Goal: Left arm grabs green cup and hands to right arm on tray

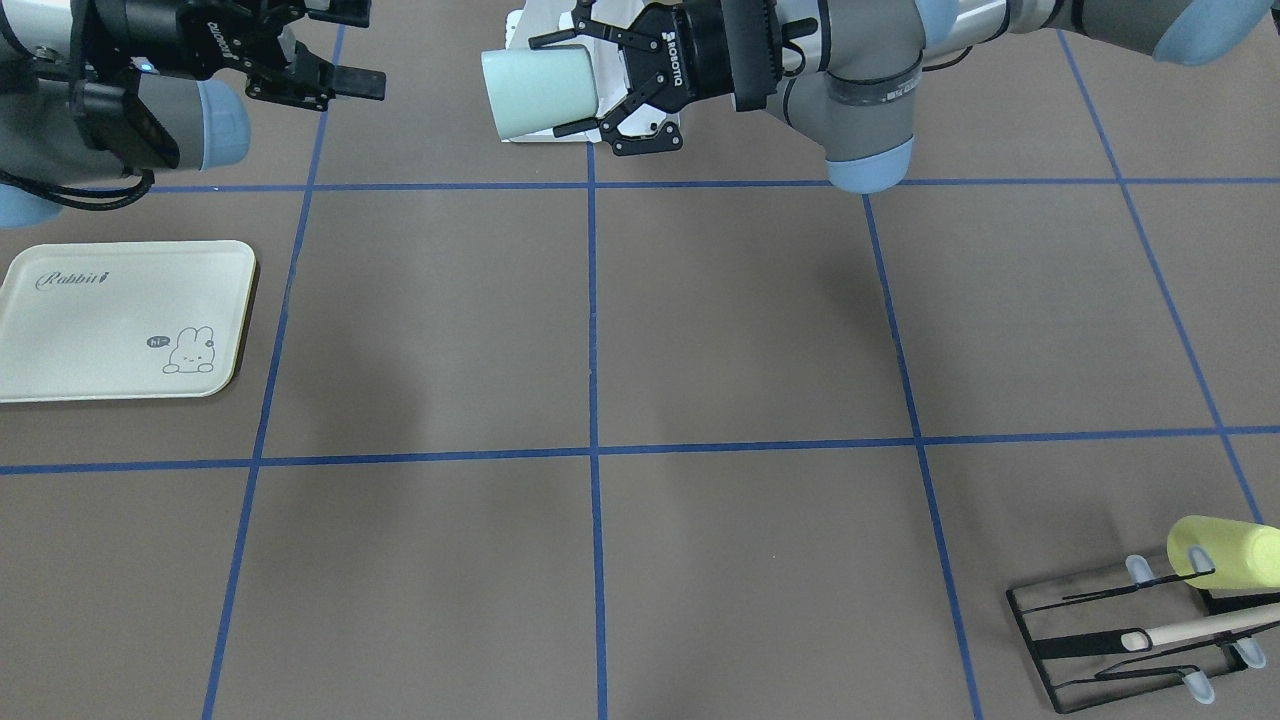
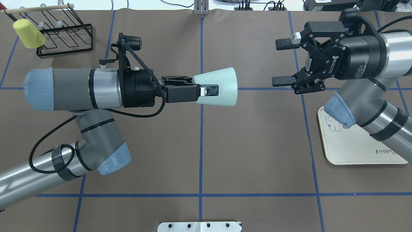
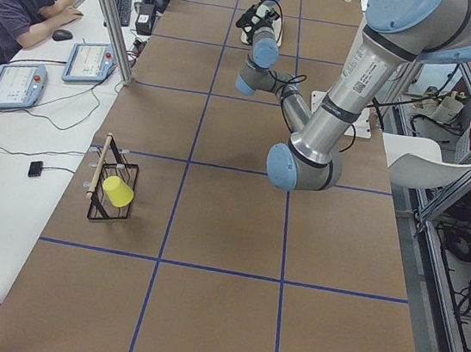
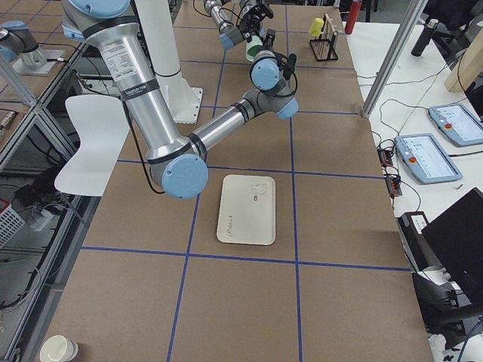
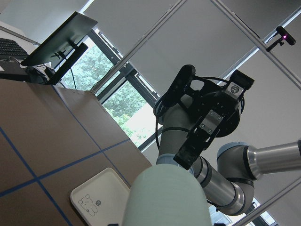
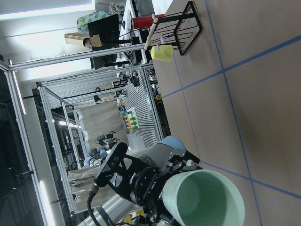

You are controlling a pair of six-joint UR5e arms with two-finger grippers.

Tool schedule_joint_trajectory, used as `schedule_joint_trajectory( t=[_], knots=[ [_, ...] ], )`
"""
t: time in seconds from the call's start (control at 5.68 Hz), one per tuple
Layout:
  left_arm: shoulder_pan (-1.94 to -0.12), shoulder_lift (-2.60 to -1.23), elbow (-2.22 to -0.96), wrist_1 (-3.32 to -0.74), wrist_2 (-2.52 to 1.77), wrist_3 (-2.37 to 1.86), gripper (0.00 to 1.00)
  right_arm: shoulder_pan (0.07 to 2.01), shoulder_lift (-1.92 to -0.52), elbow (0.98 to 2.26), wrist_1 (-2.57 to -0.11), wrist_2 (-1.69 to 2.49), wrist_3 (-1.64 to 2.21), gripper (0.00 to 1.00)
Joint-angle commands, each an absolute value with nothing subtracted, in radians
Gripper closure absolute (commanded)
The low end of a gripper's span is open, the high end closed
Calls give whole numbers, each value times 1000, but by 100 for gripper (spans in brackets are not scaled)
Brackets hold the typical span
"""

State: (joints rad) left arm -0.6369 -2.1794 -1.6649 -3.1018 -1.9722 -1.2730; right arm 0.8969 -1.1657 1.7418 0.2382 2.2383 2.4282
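Green cup [image 2: 222, 87] is hanging on its side in the air over the middle of the table [image 2: 251, 154], its wide mouth pointing at the right gripper [image 2: 278, 62]. Left gripper [image 2: 209, 91] is pinching it around the narrow end, fingers closed on its wall. Right gripper is standing with its jaws spread wide, holding nothing, just apart from the rim. Tray [image 2: 354, 148] is lying toward the table's right end, well apart from the cup.

As I judge it, the smooth tapered wall is inviting a slip under fingers closing on the flared rim. If the left gripper lets go before that grip is firm, the cup is dropping to the table short of the tray. The two sets of fingers are also risking a clash.

"ROBOTIQ" is showing on both grippers. The tray is reading "Rabbit", with "hi" beside its bunny [image 1: 190, 352].
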Motion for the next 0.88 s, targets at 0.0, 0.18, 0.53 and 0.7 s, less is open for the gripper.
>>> schedule_joint_trajectory(
  t=[0.0,0.18,0.53,0.7],
  knots=[
    [-707,-2175,-1667,-3105,-2072,-1377,95,821,-1157,1791,190,2185,2418,0],
    [-707,-2171,-1667,-3109,-2107,-1390,95,813,-1151,1792,189,2181,2411,0],
    [-695,-2172,-1670,-3142,-2117,-1445,96,793,-1125,1790,131,2136,2398,0],
    [-692,-2175,-1680,-3142,-2117,-1448,96,792,-1118,1793,108,2134,2369,0]
  ],
)
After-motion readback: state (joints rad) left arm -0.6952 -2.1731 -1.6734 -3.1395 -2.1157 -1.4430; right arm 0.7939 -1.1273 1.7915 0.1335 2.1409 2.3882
